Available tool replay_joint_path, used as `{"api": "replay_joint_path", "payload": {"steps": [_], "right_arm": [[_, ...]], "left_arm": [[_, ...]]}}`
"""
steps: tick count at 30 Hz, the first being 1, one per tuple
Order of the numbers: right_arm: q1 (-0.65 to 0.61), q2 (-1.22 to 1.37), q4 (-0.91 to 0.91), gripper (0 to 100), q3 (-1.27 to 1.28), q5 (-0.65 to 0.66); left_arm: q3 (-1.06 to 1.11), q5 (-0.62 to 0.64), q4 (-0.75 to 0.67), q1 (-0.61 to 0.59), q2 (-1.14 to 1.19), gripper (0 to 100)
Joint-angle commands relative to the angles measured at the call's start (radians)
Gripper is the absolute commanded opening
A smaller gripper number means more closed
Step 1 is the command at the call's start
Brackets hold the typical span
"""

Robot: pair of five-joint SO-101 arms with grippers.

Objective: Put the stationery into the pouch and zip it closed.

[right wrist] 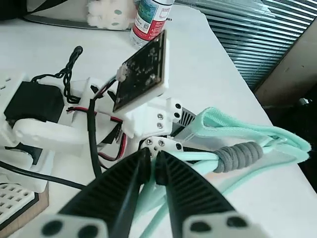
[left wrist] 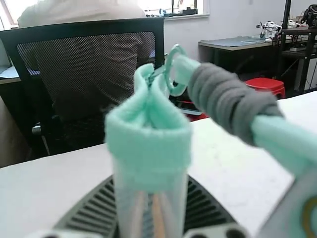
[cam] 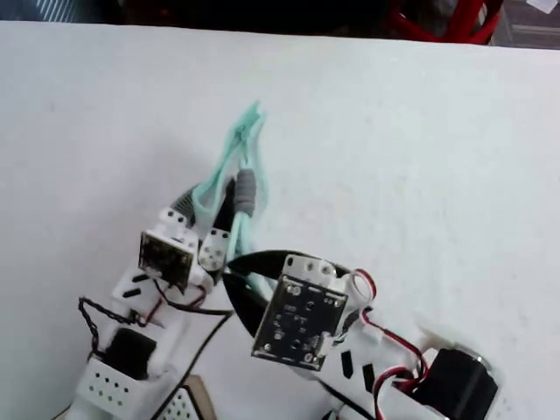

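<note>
Pouch (cam: 234, 147) apparently clamped in left end effector (cam: 206, 215).

Two arms stand side by side at the near edge of a white bench (cam: 420, 157). The left gripper (cam: 203, 212) holds the near end of a mint pouch (cam: 229, 153). The pouch slants away from it and narrows to a point at its far end. A mint strap (cam: 241, 232) with a grey wrap (cam: 246, 192) runs beside the pouch down to the right gripper (cam: 251, 276), whose black jaws curve around the strap's near end. A dark circuit board (cam: 297, 319) faces up on the right arm, with red and black wires (cam: 372, 328) looping just beside it. Something red (cam: 437, 17) sits beyond the bench's far edge.
</note>
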Motion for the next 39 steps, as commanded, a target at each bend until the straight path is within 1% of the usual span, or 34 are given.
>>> {"api": "replay_joint_path", "payload": {"steps": [1,4,5,6,10,14,17,20,21,22,24,26,28,30,36,39], "right_arm": [[0.097,-0.002,-0.010,7.8,-0.057,-0.041],[0.260,-0.007,-0.005,22.7,-0.114,-0.249],[0.302,-0.007,-0.008,24.6,-0.138,-0.310],[0.326,-0.004,-0.010,24.5,-0.160,-0.353],[0.329,0.096,-0.010,20.0,-0.242,-0.442],[0.337,0.364,0.025,20.8,-0.431,-0.578],[0.331,0.596,0.148,20.8,-0.721,-0.678],[0.323,0.814,0.348,20.9,-1.083,-0.760],[0.303,0.872,0.380,20.9,-1.171,-0.772],[0.291,0.923,0.375,20.9,-1.215,-0.778],[0.277,0.977,0.372,20.8,-1.244,-0.809],[0.209,1.006,0.372,20.7,-1.223,-0.855],[0.168,1.017,0.372,20.6,-1.197,-0.867],[0.143,1.018,0.372,20.6,-1.168,-0.870],[0.140,1.017,0.374,20.5,-1.108,-0.905],[0.151,0.992,0.374,20.5,-1.057,-0.905]], "left_arm": [[-0.057,-0.006,-0.002,0.007,-0.008,2],[-0.055,-0.008,-0.002,0.005,-0.008,2],[-0.055,-0.008,-0.002,0.005,-0.008,2],[-0.055,-0.008,-0.002,0.008,-0.008,2],[-0.048,-0.006,-0.005,0.015,-0.010,2],[-0.026,-0.006,-0.009,0.044,-0.010,2],[-0.006,-0.015,-0.011,0.067,-0.012,2],[0.000,-0.015,-0.041,0.062,-0.010,2],[0.000,-0.015,-0.058,0.061,-0.008,2],[0.002,-0.017,-0.074,0.059,-0.008,2],[0.023,-0.017,-0.123,0.061,-0.008,2],[0.051,-0.025,-0.167,0.061,-0.008,2],[0.069,-0.075,-0.190,0.061,-0.008,2],[0.075,-0.094,-0.192,0.061,-0.008,2],[0.075,-0.100,-0.193,0.059,-0.008,2],[0.075,-0.098,-0.195,0.027,-0.008,2]]}}
